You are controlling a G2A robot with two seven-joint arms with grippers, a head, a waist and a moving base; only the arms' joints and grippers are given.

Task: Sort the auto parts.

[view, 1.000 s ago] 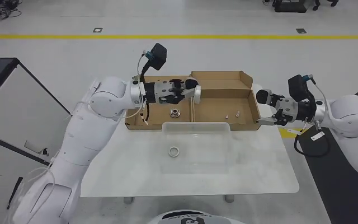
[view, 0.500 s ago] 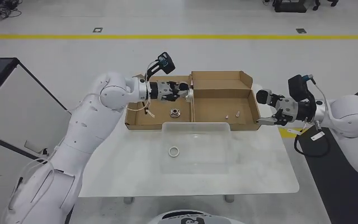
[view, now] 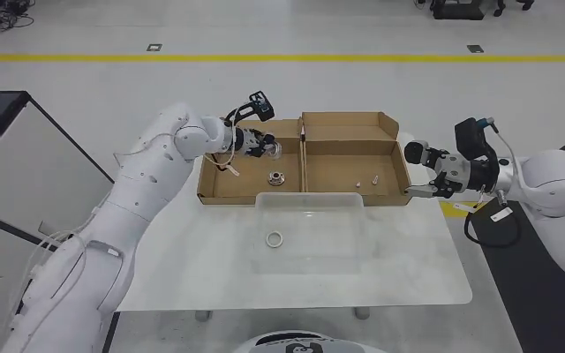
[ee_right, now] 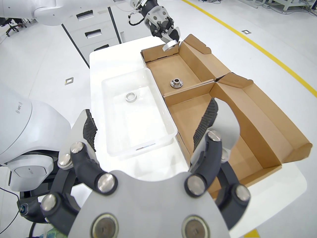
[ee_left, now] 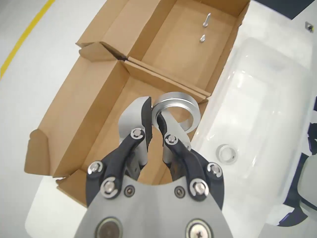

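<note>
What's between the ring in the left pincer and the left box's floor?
Nothing visible: the ring hangs in the left pincer above the open left box; the flanged hub lies apart on its floor.

Left end effector clamped tight, right end effector spread wide.

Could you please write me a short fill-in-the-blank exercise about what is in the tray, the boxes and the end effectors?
1. The clear tray holds exactly ____ small ring.
2. One box holds exactly ____ pins.
3. The left end effector grips the big ring, while the right end effector is open and grips ____.

Missing words: one; two; nothing.
</note>
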